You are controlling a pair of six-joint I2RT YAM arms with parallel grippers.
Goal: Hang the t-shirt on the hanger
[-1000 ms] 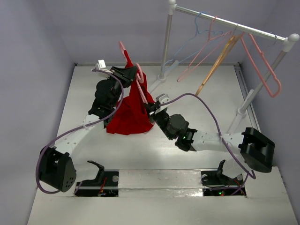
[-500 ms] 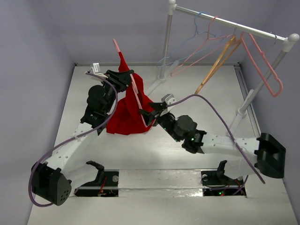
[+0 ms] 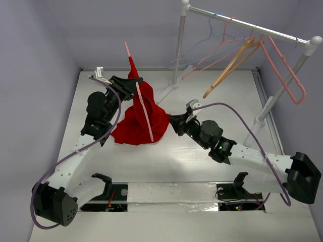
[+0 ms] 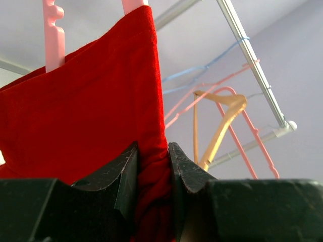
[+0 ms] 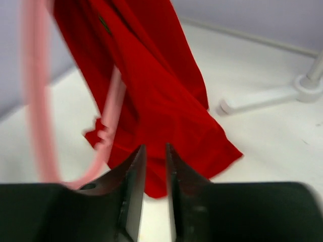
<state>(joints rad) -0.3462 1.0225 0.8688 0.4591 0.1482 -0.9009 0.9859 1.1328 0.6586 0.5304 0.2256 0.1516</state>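
Note:
My left gripper (image 3: pixel 132 85) holds the red t-shirt (image 3: pixel 144 118) up off the table; the lower cloth rests on the surface. In the left wrist view the gripper (image 4: pixel 152 156) is shut on a bunched fold of the t-shirt (image 4: pixel 91 101). The pale pink hanger (image 3: pixel 144 108) slants across the shirt, one end sticking up above it. Its pink ends (image 4: pixel 53 30) also show above the cloth. My right gripper (image 3: pixel 171 120) sits just right of the shirt, apart from it. Its jaws (image 5: pixel 155 154) are narrowly open and empty, facing the t-shirt (image 5: pixel 161 96) and the blurred hanger (image 5: pixel 35 101).
A white clothes rack (image 3: pixel 247 24) stands at the back right, with its upright (image 3: pixel 177 45) close behind the shirt. It carries a light-blue hanger (image 3: pixel 202 48), an orange-tan hanger (image 3: pixel 229 70) and pink hangers (image 3: pixel 282 70). The rack's foot (image 5: pixel 303 88) lies on the table.
My right gripper has drawn back to the right, off the shirt and hanger. The left gripper shifted slightly left, and the hanger now slants down across the shirt.

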